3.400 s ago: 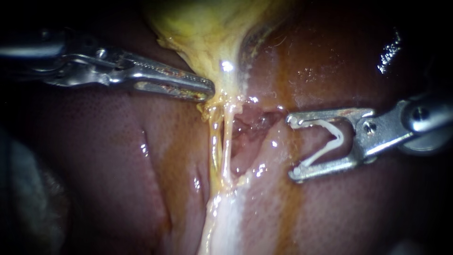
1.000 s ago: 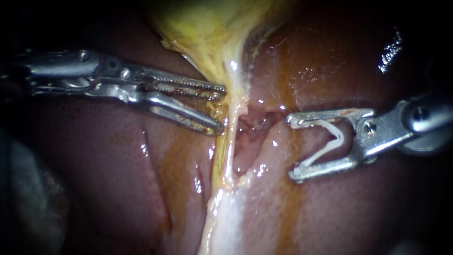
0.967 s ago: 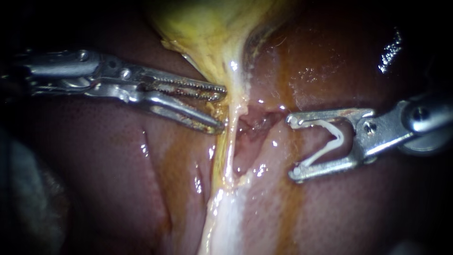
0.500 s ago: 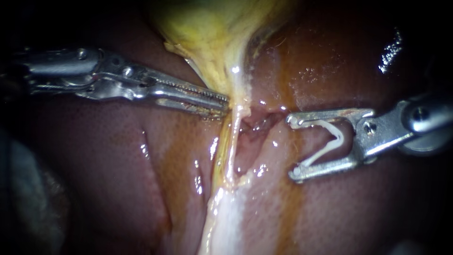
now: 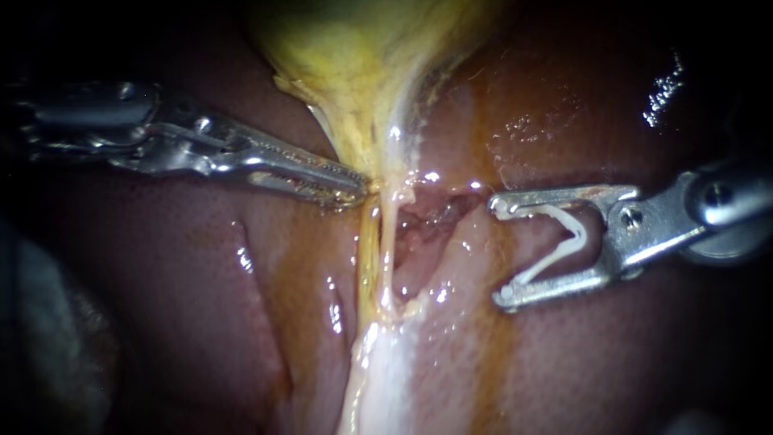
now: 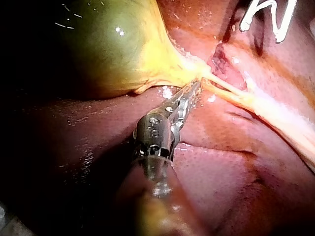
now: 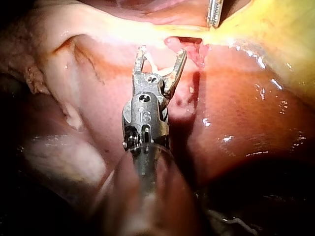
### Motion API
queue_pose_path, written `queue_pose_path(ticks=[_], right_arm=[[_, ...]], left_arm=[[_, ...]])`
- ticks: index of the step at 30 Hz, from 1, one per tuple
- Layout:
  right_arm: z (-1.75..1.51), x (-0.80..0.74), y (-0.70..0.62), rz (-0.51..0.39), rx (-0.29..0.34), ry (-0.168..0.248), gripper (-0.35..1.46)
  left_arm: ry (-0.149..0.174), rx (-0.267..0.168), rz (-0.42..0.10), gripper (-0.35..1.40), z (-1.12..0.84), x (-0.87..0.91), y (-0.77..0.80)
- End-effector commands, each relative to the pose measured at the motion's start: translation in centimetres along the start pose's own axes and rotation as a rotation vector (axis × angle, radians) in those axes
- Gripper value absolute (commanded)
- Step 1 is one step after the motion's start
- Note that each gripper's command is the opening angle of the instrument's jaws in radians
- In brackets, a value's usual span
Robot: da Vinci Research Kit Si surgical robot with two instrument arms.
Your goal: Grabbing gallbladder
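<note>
The yellow gallbladder (image 5: 354,72) narrows to a neck at mid-view. My left instrument (image 5: 362,184) comes in from the left, its serrated jaws shut on the edge of that neck. The left wrist view shows the same jaws (image 6: 197,87) pinching the tissue where the gallbladder (image 6: 113,54) tapers. My right instrument (image 5: 501,251) waits to the right of the neck, clear of the tissue. Its jaws stand wide apart and hold a white V-shaped clip (image 5: 555,238) between them. In the right wrist view these jaws (image 7: 162,51) hover just short of the raw pocket.
Below the neck a pale tube (image 5: 385,266) runs down into whitish tissue (image 5: 378,379). Beside it lies a raw reddish pocket (image 5: 423,213). Brown-red liver (image 5: 177,282) fills both sides, with a fold (image 5: 250,266) at the left.
A second ago my left jaws were already shut on the neck; they have since drawn it slightly left. The right instrument and clip have stayed still.
</note>
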Motion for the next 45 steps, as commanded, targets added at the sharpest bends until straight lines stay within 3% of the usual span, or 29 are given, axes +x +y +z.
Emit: queue_pose_path(ticks=[1,8,12,21,30,45], right_arm=[[0.00,0.00,0.00,0.000,0.000,0.000,0.50],[0.00,0.00,0.00,0.000,0.000,0.000,0.50],[0.00,0.00,0.00,0.000,0.000,0.000,0.50],[-0.01,0.00,0.00,0.006,0.000,0.000,0.50],[-0.01,0.00,0.00,0.006,0.000,0.000,0.50],[-0.01,0.00,0.00,0.006,0.000,0.000,0.50]], left_arm=[[0.000,-0.007,-0.005,-0.35,-0.03,0.02,0.01],[-0.004,-0.029,-0.017,-0.35,-0.29,0.18,0.05],[-0.004,-0.024,-0.025,-0.35,-0.46,0.30,0.15],[0.032,-0.020,-0.043,-0.35,-0.81,0.60,0.38],[0.049,-0.006,-0.045,-0.35,-1.11,0.68,0.35],[0.050,-0.002,-0.039,-0.35,-1.15,0.66,0.33]])
